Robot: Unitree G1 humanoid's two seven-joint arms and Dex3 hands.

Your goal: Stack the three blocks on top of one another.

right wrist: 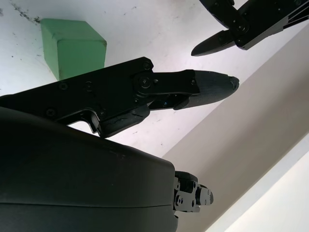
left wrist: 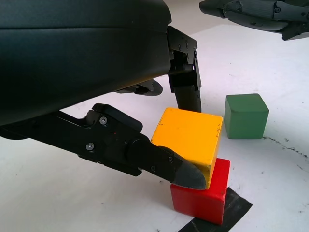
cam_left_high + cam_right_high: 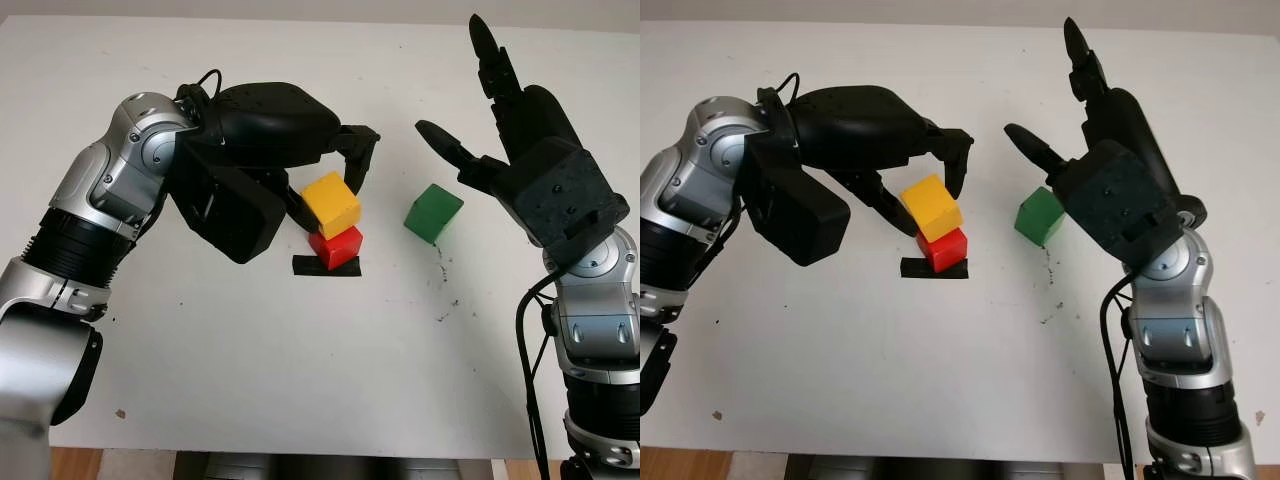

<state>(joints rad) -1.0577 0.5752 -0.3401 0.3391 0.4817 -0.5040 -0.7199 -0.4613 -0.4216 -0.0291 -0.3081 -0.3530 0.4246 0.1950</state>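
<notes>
A yellow block (image 3: 332, 203) sits slightly turned and offset on top of a red block (image 3: 338, 247), which stands on a strip of black tape (image 3: 325, 266). My left hand (image 3: 328, 198) is shut on the yellow block: its thumb (image 2: 186, 173) presses the near lower corner and another finger (image 2: 188, 99) stands against the far side. The green block (image 3: 433, 213) stands alone on the table to the right of the stack. My right hand (image 3: 452, 80) is open, raised above the table just right of and beyond the green block, holding nothing.
The white table (image 3: 250, 380) carries a few small dark specks (image 3: 442, 318) to the right of the stack. Its front edge runs along the bottom of the head views, with wooden floor (image 3: 80, 465) below.
</notes>
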